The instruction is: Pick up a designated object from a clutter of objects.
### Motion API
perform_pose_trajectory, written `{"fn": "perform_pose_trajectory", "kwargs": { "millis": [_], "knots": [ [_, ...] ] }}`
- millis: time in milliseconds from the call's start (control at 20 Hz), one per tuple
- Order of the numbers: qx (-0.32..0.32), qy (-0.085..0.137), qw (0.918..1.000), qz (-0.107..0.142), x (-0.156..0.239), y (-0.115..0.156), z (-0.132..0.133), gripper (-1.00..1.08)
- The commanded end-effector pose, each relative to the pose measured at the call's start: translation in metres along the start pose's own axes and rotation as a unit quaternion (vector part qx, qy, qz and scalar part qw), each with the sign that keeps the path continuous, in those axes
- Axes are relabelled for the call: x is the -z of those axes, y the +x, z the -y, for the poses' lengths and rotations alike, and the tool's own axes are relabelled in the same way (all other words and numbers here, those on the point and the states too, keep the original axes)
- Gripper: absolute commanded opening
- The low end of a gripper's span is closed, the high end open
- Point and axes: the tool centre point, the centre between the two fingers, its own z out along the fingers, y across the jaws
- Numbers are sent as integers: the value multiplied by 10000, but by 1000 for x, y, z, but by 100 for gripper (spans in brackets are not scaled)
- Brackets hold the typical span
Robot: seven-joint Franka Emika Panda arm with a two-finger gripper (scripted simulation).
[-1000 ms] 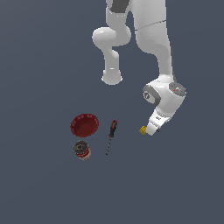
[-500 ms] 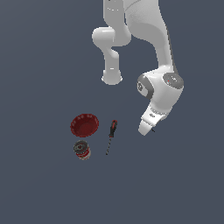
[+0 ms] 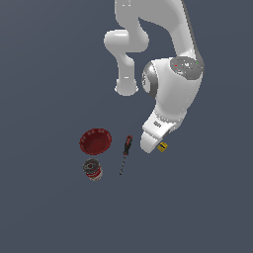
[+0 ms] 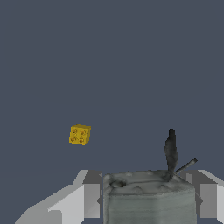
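Note:
In the wrist view my gripper (image 4: 148, 194) is shut on the designated object (image 4: 148, 199), a grey-blue angular piece with a short dark stem (image 4: 170, 148) sticking out of it. One finger (image 4: 85, 194) presses each side of it. The tiny yellow block (image 4: 80, 134) lies on the floor apart from it. In the exterior view the hand (image 3: 148, 144) hovers just beside the yellow block (image 3: 161, 147), and the held piece is hidden behind the hand. The red-and-black screwdriver (image 3: 125, 153) lies to the exterior view's left of the hand.
The red fluted bowl (image 3: 95, 141) and the small can with a red-white label (image 3: 92, 169) sit at the exterior view's left, beyond the screwdriver. The arm's base (image 3: 126, 86) stands at the back. The floor is plain dark grey.
The hand has shifted toward the exterior view's left, uncovering the yellow block again. The arm's upper links have swung closer to the camera. Bowl, can and screwdriver have not moved.

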Motion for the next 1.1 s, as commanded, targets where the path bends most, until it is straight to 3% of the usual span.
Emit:
{"fn": "perform_pose_trajectory", "kwargs": {
  "millis": [0,550,1050],
  "knots": [
    [6,6,10000,-2,24,-6,-22,-100],
    [2,0,10000,1,116,-25,-110,-100],
    [-3,-7,10000,6,166,-34,-160,-100]
  ]
}}
